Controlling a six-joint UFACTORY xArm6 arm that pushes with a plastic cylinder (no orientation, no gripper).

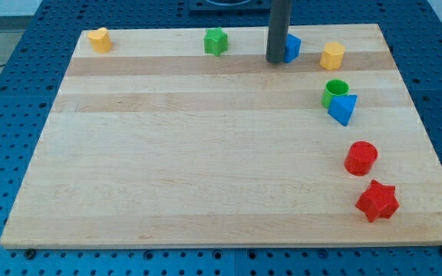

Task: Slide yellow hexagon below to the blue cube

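The yellow hexagon (332, 56) lies near the view's top right of the wooden board (206, 169). A blue block (293, 47), probably the cube, sits just left of it, partly hidden by my rod. My tip (275, 60) rests on the board, touching or almost touching the left side of that blue block. The hexagon is about a block's width to the right of the blue block and apart from my tip.
A green cylinder (334, 92) and a blue triangular block (344, 110) touch each other below the hexagon. A red cylinder (361, 158) and a red star (377, 201) lie lower right. A green star (216, 41) and another yellow block (98, 39) sit along the top edge.
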